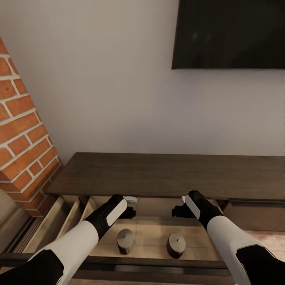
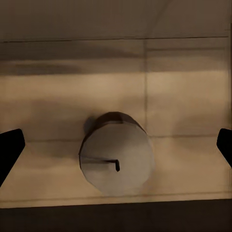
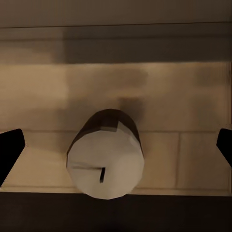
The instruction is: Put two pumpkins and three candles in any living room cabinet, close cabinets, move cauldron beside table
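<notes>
The dark brown cabinet [image 1: 166,176] stands against the wall below a black screen [image 1: 229,33], with a brick column [image 1: 23,146] at its left end. Its drawer [image 1: 154,231] is pulled out, showing a pale wood floor. Two candles stand upright inside, well apart: the left candle [image 1: 125,240] [image 2: 116,157] and the right candle [image 1: 175,244] [image 3: 106,157]. The left gripper [image 1: 130,211] hangs above the first with fingers [image 2: 9,150] spread wide and touching nothing; the right gripper [image 1: 179,211] hangs likewise above the second, fingers [image 3: 9,147] apart.
</notes>
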